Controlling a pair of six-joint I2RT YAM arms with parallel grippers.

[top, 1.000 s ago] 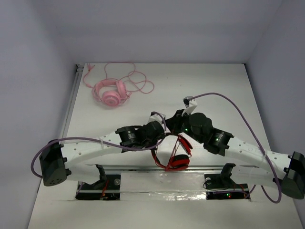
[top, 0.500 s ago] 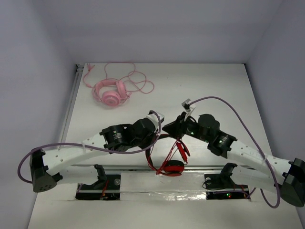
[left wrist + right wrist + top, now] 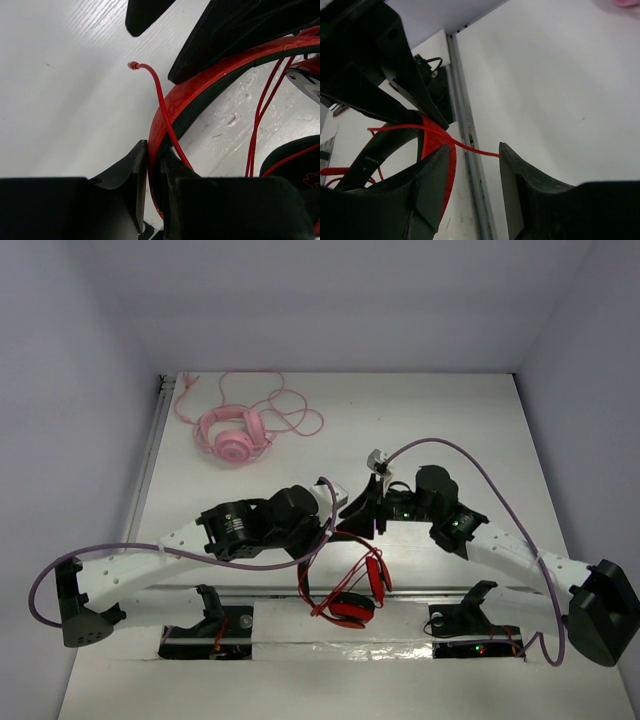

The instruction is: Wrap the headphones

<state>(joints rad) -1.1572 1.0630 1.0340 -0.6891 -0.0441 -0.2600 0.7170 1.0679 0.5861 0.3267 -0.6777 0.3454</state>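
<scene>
The red headphones hang above the near table edge. My left gripper point(image 3: 154, 149) point(image 3: 323, 527) is shut on their red-and-black headband point(image 3: 200, 85). Below it hang one ear cup point(image 3: 350, 609) and the other point(image 3: 379, 567), with cable loops point(image 3: 312, 592) beside them. My right gripper point(image 3: 476, 172) point(image 3: 356, 512) stands open just right of the left one. The thin red cable point(image 3: 470, 147) crosses its gap. In the left wrist view the cable tip point(image 3: 133, 65) sticks out free.
Pink headphones point(image 3: 234, 436) with a looped pink cable lie at the far left of the table. A metal strip point(image 3: 470, 160) runs along the table's near edge, right under the grippers. The two arms' bases point(image 3: 460, 620) sit below it.
My right gripper has opened and released the red cable. Its fingers have shifted slightly toward the near table edge, and the hanging ear cups have swung down and to the left.
</scene>
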